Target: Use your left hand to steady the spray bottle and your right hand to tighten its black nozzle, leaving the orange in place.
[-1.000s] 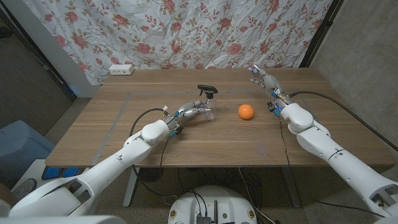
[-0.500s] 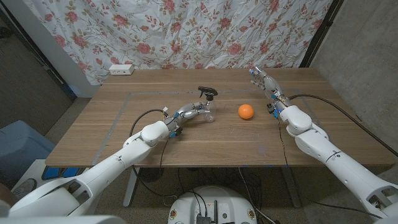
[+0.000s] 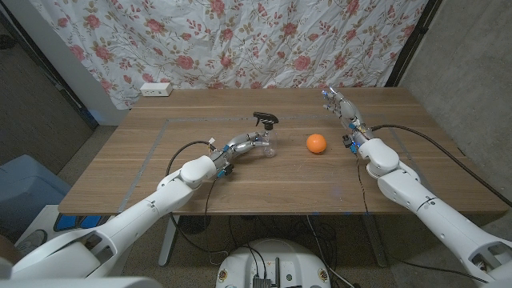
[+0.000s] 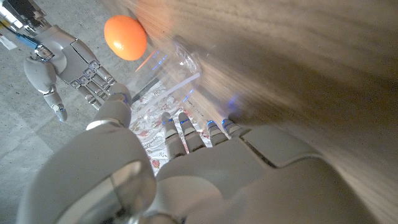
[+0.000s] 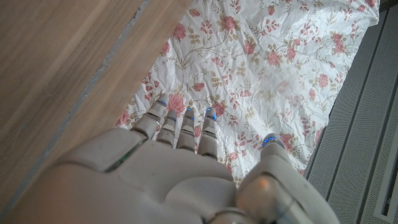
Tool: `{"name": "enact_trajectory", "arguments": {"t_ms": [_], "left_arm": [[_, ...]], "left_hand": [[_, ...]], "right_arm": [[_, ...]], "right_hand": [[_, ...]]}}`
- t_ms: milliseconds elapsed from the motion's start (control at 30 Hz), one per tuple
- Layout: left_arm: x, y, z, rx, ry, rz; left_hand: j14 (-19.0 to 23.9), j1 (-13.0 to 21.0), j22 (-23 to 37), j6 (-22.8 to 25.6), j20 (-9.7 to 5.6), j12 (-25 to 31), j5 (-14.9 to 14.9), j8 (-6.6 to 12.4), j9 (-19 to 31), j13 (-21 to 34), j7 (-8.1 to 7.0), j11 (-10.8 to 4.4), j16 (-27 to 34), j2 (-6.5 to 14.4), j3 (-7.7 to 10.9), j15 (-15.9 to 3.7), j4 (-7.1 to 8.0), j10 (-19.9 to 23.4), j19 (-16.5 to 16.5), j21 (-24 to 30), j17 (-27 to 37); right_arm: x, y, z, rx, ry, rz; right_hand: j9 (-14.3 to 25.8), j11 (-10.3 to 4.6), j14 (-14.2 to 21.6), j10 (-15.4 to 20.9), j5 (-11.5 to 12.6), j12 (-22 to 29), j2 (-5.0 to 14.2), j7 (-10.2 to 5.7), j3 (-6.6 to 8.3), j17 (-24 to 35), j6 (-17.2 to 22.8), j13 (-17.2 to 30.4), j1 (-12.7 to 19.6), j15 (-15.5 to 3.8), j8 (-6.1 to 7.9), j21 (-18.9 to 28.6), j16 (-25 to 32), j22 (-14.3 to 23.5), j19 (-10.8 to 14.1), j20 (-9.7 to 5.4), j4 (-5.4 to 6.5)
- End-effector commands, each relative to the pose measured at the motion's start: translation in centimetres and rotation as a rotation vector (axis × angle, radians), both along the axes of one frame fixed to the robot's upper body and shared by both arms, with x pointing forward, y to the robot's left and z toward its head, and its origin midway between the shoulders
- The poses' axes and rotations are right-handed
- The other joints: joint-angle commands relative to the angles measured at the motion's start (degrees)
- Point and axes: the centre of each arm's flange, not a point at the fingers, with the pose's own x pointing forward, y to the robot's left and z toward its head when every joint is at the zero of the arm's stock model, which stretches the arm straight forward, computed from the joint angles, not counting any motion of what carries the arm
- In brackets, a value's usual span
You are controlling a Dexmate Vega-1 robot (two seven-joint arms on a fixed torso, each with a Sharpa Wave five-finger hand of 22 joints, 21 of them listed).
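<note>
Steadying the light, slippery clear spray bottle (image 3: 267, 144) just left of the orange (image 3: 316, 143), my left hand (image 3: 244, 144) wraps its body while my right hand (image 3: 339, 106), fingers apart and empty, waits beyond the orange for the black nozzle (image 3: 265, 119).

Makeshift lab corner: floral sheet backdrop (image 3: 240, 40), bare concrete wall (image 3: 472, 72), wooden table (image 3: 280, 172).

Orange (image 3: 316, 143) between right robot hand (image 3: 339, 104) and nozzle (image 3: 265, 119)

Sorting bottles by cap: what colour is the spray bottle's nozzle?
Black; the nozzle tops a clear spray bottle. Best seen in the head view.
</note>
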Motion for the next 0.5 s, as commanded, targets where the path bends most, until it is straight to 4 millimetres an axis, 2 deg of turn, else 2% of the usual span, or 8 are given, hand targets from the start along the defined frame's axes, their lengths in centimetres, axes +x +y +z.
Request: {"name": "enact_trajectory", "arguments": {"t_ms": [33,267,500], "left_arm": [[-0.16,0.35,-0.29,0.007,0.011,0.003],[-0.23,0.41,-0.35,0.010,0.012,0.002],[-0.21,0.59,-0.26,0.005,0.014,0.003]], "left_hand": [[0.19,-0.06,0.09,0.61,0.02,0.07,0.53,-0.08,0.28,0.03,-1.18,0.12,0.30,0.06,0.43,-2.92,-0.07,-0.35,0.07,0.26,0.03],[0.12,0.07,0.08,0.20,0.15,-0.04,0.58,-0.28,0.30,0.01,-1.31,0.16,0.22,-0.25,0.55,-2.63,-0.24,-0.98,0.10,0.23,0.05],[-0.17,0.49,0.06,-1.54,0.16,-0.08,0.65,-0.73,0.32,0.00,-1.23,0.23,0.11,-1.55,0.55,-2.49,-0.63,-1.83,0.09,0.17,0.08]], "right_arm": [[-0.10,-0.15,-0.47,0.027,0.016,0.006],[-0.02,-0.11,-0.84,0.031,0.028,0.005],[0.01,0.03,-0.97,0.033,0.029,0.004]], "right_hand": [[0.14,0.20,0.27,0.09,0.29,0.31,0.42,0.15,0.43,0.00,0.29,0.02,0.29,0.29,0.41,0.31,0.01,0.14,0.31,0.29,-0.24],[0.14,0.86,-0.34,-0.68,0.21,0.11,0.45,-0.08,0.44,-0.02,-0.53,0.03,0.09,0.91,0.09,0.20,-0.18,0.14,0.08,0.26,-0.24],[0.13,0.95,-0.43,-0.95,0.18,0.09,0.46,-0.43,0.49,-0.06,-0.71,0.04,0.08,1.05,0.06,0.16,-0.19,0.14,-0.04,0.24,-0.31]]}}
